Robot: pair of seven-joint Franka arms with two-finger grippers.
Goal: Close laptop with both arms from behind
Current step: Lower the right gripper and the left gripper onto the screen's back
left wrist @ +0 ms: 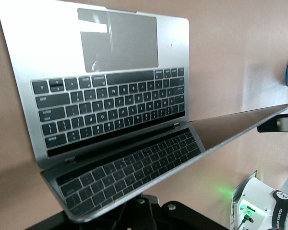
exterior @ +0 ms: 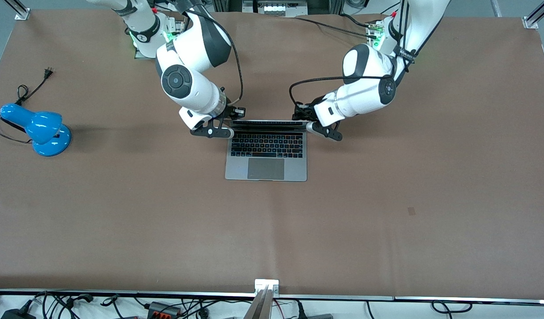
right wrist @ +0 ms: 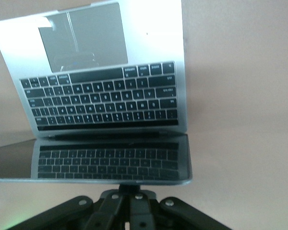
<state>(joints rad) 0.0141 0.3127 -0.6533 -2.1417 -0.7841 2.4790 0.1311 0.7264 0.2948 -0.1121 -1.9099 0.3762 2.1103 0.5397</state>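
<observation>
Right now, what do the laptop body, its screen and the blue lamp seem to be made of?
The laptop body looks like brushed silver-grey metal, probably aluminium: matte, with a soft glare around the trackpad. Its screen looks like glossy glass, since it mirrors the black keyboard. The blue lamp looks like glossy plastic or enamelled metal, with bright highlights on its rounded shade; which one is unclear.

A high front camera looks down across the worktop [exterior: 121,212] at both arms. Each wrist camera sits close over the laptop's [exterior: 266,155] raised lid, sharing its keyboard.
</observation>
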